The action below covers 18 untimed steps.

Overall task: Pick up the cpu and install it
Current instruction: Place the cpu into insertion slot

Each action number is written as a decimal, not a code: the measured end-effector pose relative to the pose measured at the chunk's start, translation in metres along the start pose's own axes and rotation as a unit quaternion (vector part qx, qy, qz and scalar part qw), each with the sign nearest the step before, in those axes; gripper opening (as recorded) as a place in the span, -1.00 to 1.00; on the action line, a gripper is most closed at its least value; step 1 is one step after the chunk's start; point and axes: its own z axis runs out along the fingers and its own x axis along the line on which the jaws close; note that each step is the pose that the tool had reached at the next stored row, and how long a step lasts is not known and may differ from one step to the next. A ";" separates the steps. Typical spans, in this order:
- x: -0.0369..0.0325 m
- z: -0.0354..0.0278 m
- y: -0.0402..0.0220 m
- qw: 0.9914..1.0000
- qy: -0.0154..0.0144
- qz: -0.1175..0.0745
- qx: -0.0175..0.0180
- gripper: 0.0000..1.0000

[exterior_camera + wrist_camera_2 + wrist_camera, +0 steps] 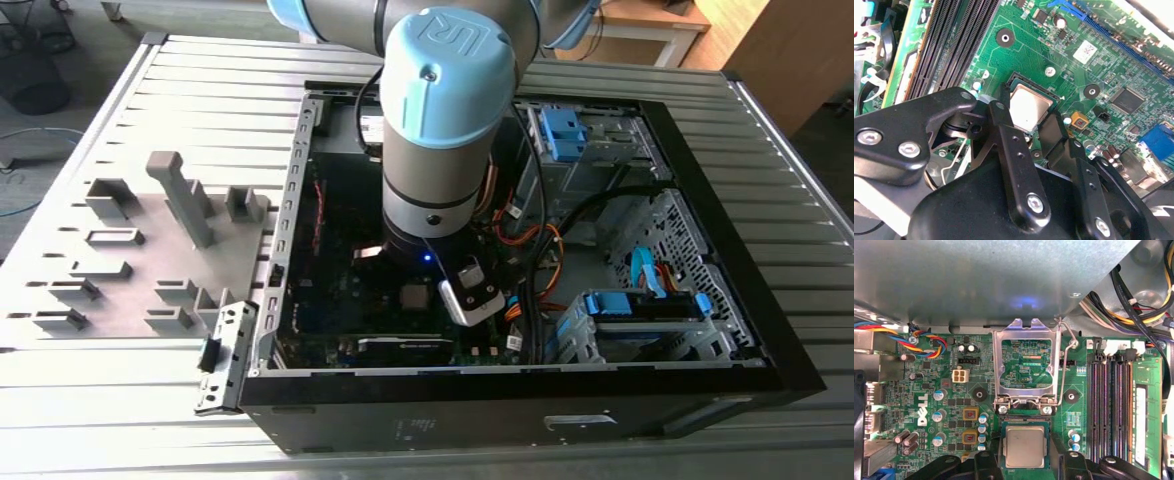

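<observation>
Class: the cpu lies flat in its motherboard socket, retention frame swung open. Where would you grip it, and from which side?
Probably take the cpu by two opposite edges, coming straight down from above. It is a thin flat square lying face up in the socket, so only edges offer hold; choose those away from the open frame.

Place: a robotics lab or test workshop.
Bench: a ribbed metal table (147, 90) serves as the work surface.
Work piece: an open computer case (747, 340) lies on it, its green circuit board (944, 390) bare.
Fixtures: grey holder blocks (180, 200) stand beside the case.
Machine: a robot arm (434, 150) reaches into the case.
Background: wooden furniture (787, 50).
</observation>
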 end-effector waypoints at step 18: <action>-0.0004 0.0008 0.0000 1.000 0.000 0.000 0.000 -0.06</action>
